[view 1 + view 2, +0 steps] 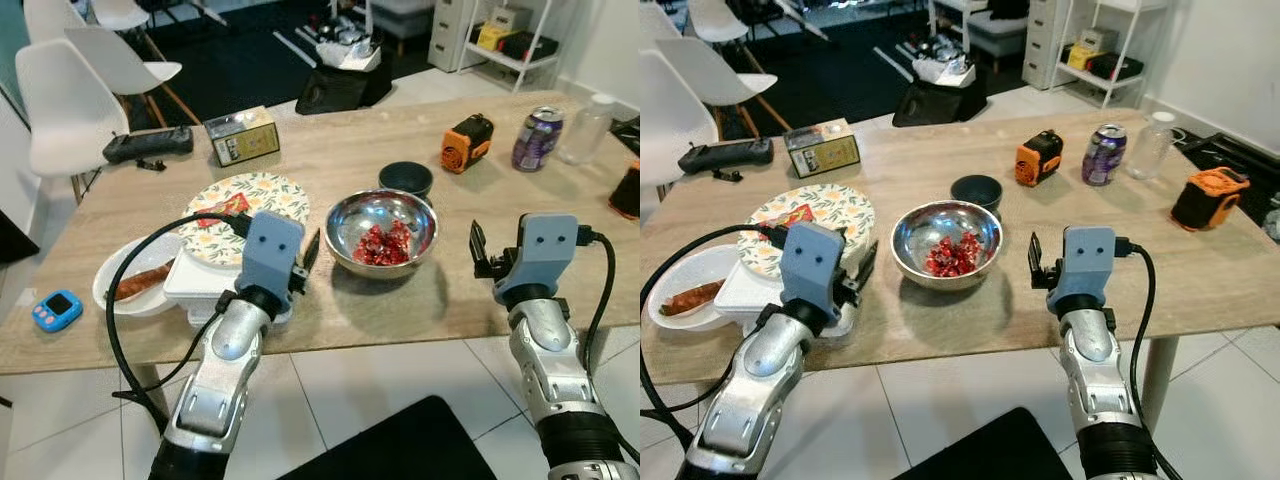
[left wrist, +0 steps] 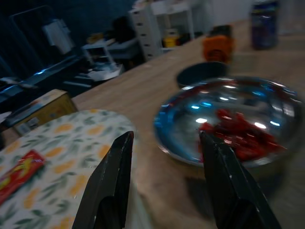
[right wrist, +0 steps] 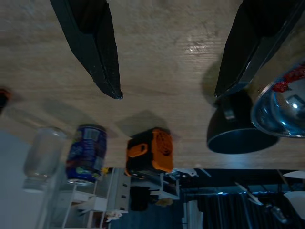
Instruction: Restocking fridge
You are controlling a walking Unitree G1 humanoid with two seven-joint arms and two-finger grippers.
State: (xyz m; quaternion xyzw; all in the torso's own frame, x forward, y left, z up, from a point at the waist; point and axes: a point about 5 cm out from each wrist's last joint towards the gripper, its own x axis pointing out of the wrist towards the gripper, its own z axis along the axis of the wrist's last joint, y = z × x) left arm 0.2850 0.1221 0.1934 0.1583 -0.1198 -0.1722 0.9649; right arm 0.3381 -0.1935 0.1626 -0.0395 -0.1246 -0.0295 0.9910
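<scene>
A steel bowl (image 1: 340, 228) with red pieces (image 1: 383, 243) in it stands mid-table. My left gripper (image 1: 308, 255) hovers open just left of it, over the edge of a floral plate (image 1: 255, 190); in the left wrist view its fingers (image 2: 116, 162) frame the bowl's (image 2: 176, 143) near rim with nothing between them. My right gripper (image 1: 480, 258) is open and empty over bare wood right of the bowl. A purple can (image 1: 537, 138) and a clear bottle (image 1: 585, 128) stand at the far right. The right wrist view shows the same can (image 3: 86, 152).
A small dark bowl (image 1: 405, 179) sits behind the steel bowl, an orange device (image 1: 467, 142) beyond it. A white tray (image 1: 200, 275), a white plate (image 1: 110, 270) with a sausage (image 1: 140, 280), a box (image 1: 242, 135), a black controller (image 1: 148, 145) and a blue gadget (image 1: 57, 309) lie left. White chairs (image 1: 70, 100) stand behind.
</scene>
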